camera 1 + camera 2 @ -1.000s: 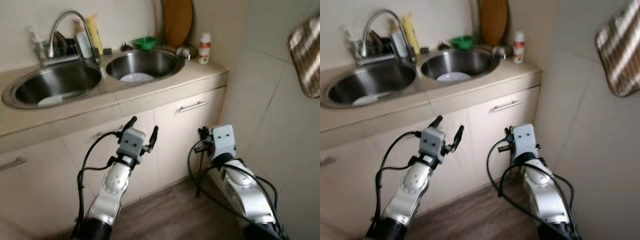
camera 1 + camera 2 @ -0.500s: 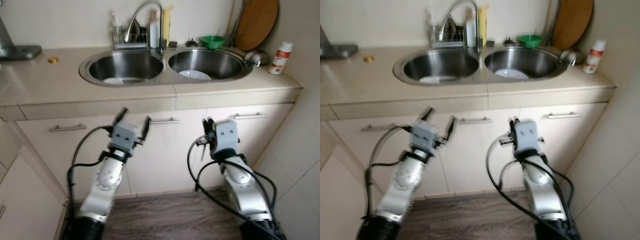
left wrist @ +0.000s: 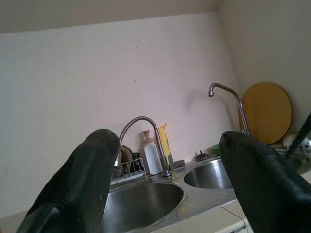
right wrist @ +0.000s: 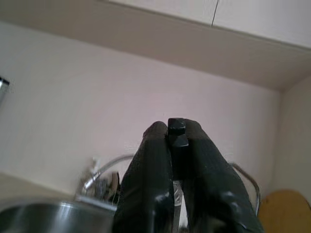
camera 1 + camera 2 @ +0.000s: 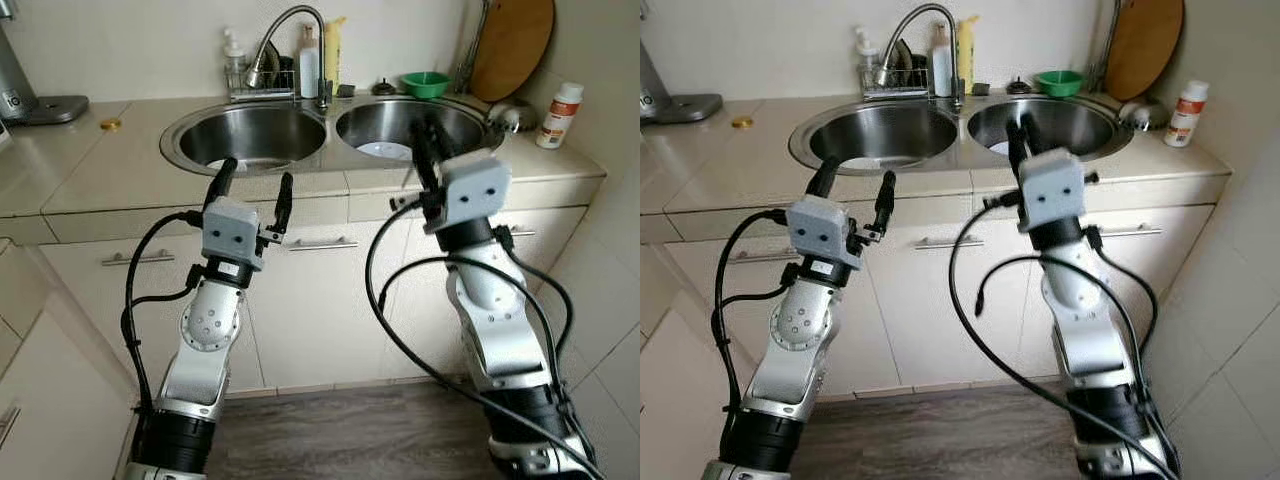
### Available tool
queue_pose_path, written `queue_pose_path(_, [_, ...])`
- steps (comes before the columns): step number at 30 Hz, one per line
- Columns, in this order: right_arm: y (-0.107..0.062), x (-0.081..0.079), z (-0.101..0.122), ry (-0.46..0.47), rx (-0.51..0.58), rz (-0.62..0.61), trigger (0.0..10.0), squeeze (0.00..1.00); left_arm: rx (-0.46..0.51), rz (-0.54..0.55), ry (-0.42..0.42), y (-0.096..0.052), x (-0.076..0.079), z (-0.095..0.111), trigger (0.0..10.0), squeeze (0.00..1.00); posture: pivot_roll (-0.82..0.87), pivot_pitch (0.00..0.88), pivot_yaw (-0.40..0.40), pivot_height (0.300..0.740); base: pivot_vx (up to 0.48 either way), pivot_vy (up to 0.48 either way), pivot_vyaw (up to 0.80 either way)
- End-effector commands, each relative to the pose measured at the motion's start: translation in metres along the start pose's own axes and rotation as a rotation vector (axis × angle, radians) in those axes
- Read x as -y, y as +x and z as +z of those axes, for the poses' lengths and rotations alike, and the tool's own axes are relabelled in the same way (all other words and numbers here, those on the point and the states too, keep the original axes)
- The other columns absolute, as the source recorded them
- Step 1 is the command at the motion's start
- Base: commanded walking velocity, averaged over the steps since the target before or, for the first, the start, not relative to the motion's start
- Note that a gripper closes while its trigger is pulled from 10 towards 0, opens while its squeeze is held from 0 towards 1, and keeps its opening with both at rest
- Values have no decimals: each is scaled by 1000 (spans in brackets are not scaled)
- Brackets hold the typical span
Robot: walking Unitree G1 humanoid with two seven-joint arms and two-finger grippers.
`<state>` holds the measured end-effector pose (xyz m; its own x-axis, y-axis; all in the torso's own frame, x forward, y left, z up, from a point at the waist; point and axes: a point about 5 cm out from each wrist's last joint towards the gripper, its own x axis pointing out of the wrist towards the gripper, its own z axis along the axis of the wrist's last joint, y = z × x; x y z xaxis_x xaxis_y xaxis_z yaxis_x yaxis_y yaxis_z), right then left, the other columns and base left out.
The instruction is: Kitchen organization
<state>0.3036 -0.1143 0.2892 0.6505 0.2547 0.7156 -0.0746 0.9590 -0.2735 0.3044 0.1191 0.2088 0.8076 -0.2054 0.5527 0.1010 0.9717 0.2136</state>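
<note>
While right tool [image 5: 425,140] pinched, white plate [image 5: 381,150] in right basin [image 5: 465,128].

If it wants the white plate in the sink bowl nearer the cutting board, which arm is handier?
Probably the right. Its gripper is raised just in front of that bowl, where the plate lies, though its jaws are shut. The left gripper, jaws open, faces the other bowl.

Both the left gripper [image 5: 253,185] and right gripper [image 5: 424,140] have risen toward the sink [image 5: 330,150].
</note>
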Motion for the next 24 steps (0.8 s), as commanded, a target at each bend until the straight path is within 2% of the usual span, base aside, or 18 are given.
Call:
queue_pose_path(1, [6, -4, 4, 25, 18, -2, 10000, 0, 28, 11, 6, 5, -4, 8, 10000, 0, 55, 0, 26, 740, 337, 0, 800])
queue_pose_path(4, [10, -3, 3, 70, 23, -30, 10000, 0, 32, 35, -19, 8, -7, 11, 10000, 0, 62, 0, 23, 740, 347, 0, 800])
queue_pose_path(9, [13, 2, 3, 80, 30, -56, 10000, 0, 31, 31, 8, 8, -12, 10, 10000, 0, 63, 0, 23, 740, 351, 0, 0])
queue_pose_path(24, [19, 14, 0, 36, 29, -100, 10000, 0, 21, 21, 8, 8, -10, 10, 10000, 0, 59, 0, 26, 740, 355, 0, 0])
